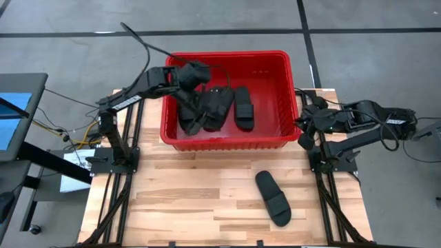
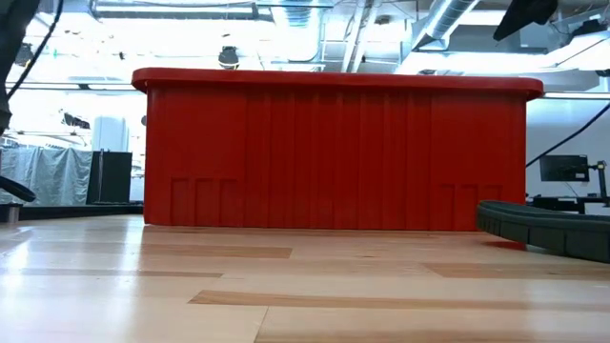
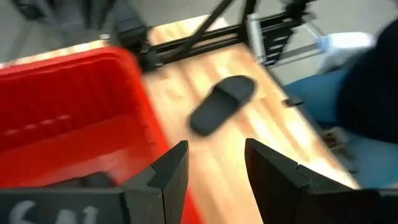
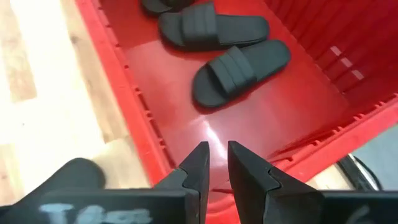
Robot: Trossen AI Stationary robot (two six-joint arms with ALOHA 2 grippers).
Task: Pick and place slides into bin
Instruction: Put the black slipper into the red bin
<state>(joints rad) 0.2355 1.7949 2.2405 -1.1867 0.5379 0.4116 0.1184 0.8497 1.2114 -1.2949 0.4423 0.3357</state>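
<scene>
Three slides [image 1: 213, 107] lie in the bin [image 1: 227, 142]; one slide [image 1: 273, 198] sits out on the worktop [image 1: 186, 207], and that's your target. It lies toward the front edge, right of centre, well apart from both arms, long axis slanted from near the bin's front wall out toward the front right corner. Your right gripper [image 1: 303, 127] is the nearer one, hanging at the bin's right rim, jaws a narrow slit apart and holding nothing. Your left gripper [image 1: 189, 72] hovers over the bin's front left, jaws parted and empty. From the right arm's folded pose, I'd judge you need to swing forward and turn across the strap.
</scene>
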